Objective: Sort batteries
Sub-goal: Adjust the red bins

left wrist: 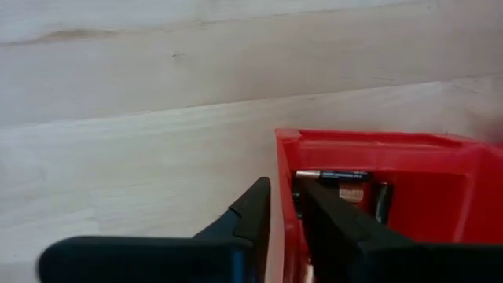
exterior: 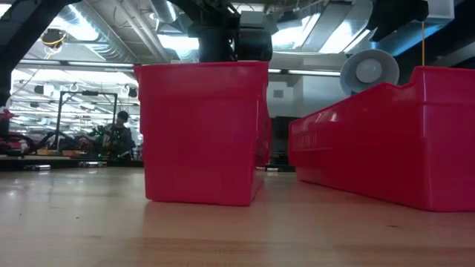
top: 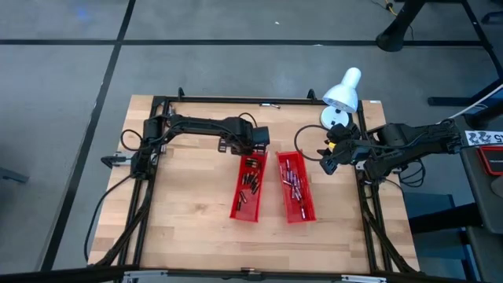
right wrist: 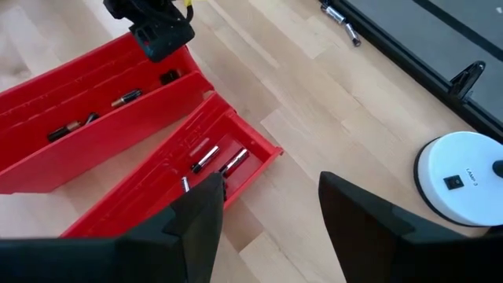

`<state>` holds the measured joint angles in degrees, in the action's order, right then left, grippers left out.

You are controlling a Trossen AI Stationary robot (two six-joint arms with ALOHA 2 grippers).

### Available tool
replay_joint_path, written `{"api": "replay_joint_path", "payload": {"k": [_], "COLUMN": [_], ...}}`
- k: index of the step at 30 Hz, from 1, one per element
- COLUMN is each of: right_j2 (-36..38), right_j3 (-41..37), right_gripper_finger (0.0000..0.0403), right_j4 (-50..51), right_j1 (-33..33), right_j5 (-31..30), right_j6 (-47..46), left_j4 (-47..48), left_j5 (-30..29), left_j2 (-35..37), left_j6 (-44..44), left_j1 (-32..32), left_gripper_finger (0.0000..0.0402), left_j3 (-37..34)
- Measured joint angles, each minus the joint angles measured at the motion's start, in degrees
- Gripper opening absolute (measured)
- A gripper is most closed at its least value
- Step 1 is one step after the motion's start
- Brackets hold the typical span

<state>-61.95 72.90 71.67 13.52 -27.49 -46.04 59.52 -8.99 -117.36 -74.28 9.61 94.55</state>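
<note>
Batteries: I'm seeing the batteries (top: 251,179) split between two red trays in the middle of the table — darker ones in the left tray (top: 235,211), silvery ones in the right tray (top: 308,210).
Handling: I'm judging each cell to be small, stiff, smooth and round, so light but likely to roll or slip between hard fingers; I'd be gripping one across the middle of its barrel, not by the metal ends.
Left gripper: I'm holding the left gripper (left wrist: 287,208) at the far end of the left tray, its fingers straddling the tray's left side wall, one inside and one outside; the jaws are narrow, with only the wall between them — no cell held that I can see.
Right gripper: I'm keeping the right gripper (right wrist: 267,212) waiting beside the right tray's far end, jaws wide and empty.
Materials: the trays are looking like glossy, thin-walled moulded plastic; the table (top: 181,228) is pale, matt wood with a visible grain.
Lamp: a white lamp (top: 341,96) is standing at the far right corner.
</note>
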Motion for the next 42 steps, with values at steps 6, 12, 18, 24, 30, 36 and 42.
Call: {"api": "replay_joint_path", "payload": {"k": [6, 12, 18, 24, 30, 36, 42], "right_j2": [0.0, 0.0, 0.0, 0.0, 0.0, -0.2, -0.5], "right_j3": [0.0, 0.0, 0.0, -2.6, -6.5, -8.4, -9.0], "right_gripper_finger": [0.0209, 0.0209, 0.0209, 0.0209, 0.0209, 0.0209, 0.0208], "right_j4": [0.0, 0.0, 0.0, -0.3, -4.3, -6.2, -3.2], "right_j1": [0.0, 0.0, 0.0, 0.0, 0.0, 0.1, 3.6], "right_j5": [-0.3, -0.3, -0.3, 0.8, 3.6, 5.2, 5.0], "right_j6": [0.1, 0.3, 0.0, -3.2, -10.2, -17.1, -27.5], "left_j4": [0.1, 0.0, 0.1, 0.4, 1.7, 1.4, 3.0], "left_j5": [0.7, -0.3, -1.4, -6.3, -11.0, -17.2, -24.8], "left_j2": [1.6, 5.9, 10.3, 14.3, 19.3, 25.0, 30.2], "left_j6": [1.8, 4.6, 8.8, 11.3, 16.1, 22.4, 24.2], "left_j1": [0.2, 0.3, 0.3, -0.5, -1.8, -5.0, -9.0], "left_gripper_finger": [0.0126, 0.0194, 0.0234, 0.0245, 0.0246, 0.0246, 0.0246], "left_j3": [0.0, 0.0, 0.1, 0.1, 0.1, -0.1, -3.6]}}
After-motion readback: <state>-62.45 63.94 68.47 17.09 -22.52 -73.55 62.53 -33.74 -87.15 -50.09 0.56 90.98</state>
